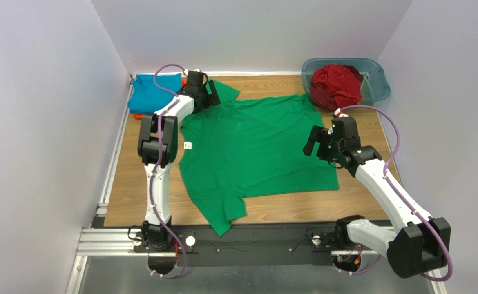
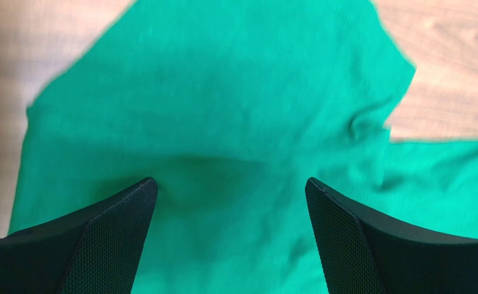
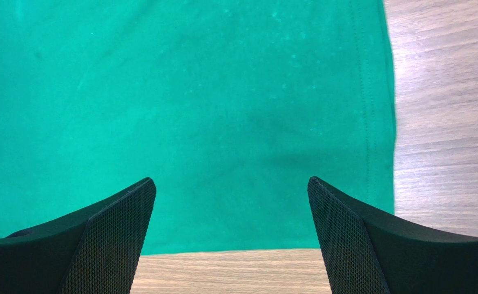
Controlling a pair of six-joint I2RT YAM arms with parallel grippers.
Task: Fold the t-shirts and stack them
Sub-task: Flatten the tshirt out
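Green t-shirt (image 1: 260,147) lies flat, ctr of top view. L gripper (image 2: 230,184) fingers apart over its upper-left sleeve; R gripper (image 3: 230,184) fingers apart too, over right hem. Red t-shirt (image 1: 335,86) in tub (image 1: 378,84), upper right.

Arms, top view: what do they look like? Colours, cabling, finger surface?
The left arm and right arm have white link shells, black joint housings and black wrist units. A lilac cable loops outside each. Fingers are black, tapered, with fine mesh-textured faces. No markings visible.
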